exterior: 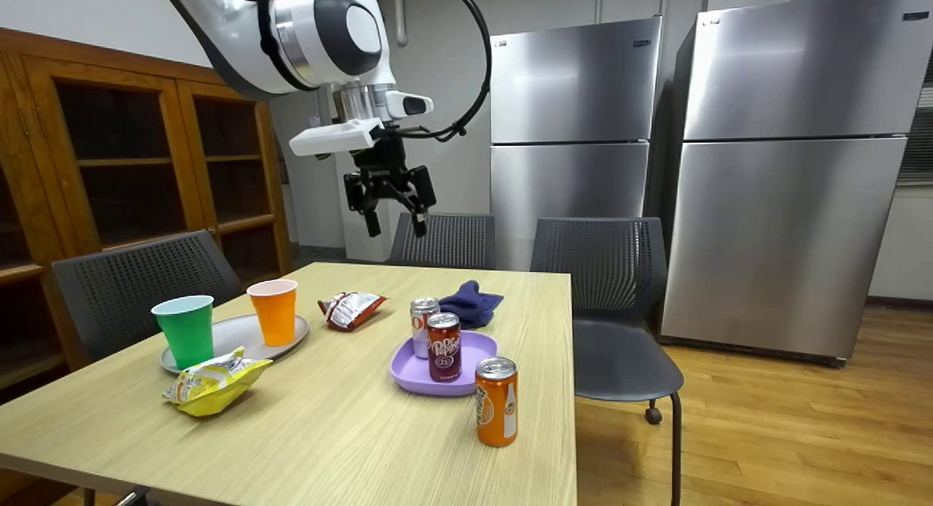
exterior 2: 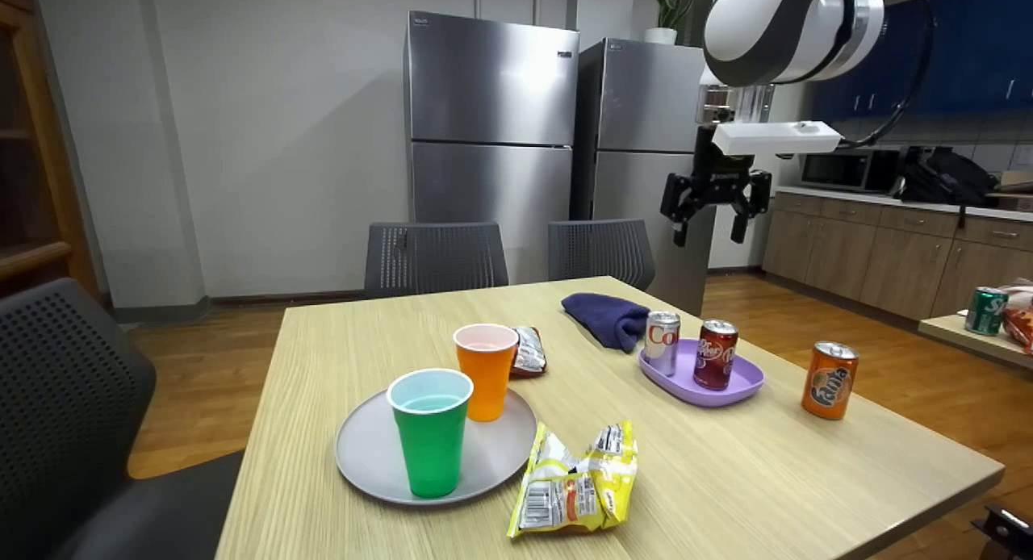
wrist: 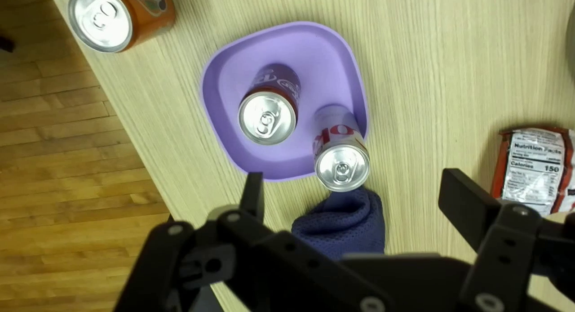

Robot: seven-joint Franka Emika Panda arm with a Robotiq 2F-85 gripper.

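One navy cloth (wrist: 343, 226) well below parted fingers (wrist: 467, 208).

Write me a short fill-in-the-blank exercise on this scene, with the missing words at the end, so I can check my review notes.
1. The gripper is not shut but ____, and it holds nothing.
2. Counting the Dr Pepper can, the purple tray holds ____ cans in all.
3. The green cup shares the gray plate with an ____ cup.
4. The orange can standing beside the purple tray is labelled ____.

Missing words: open; two; orange; Fanta.
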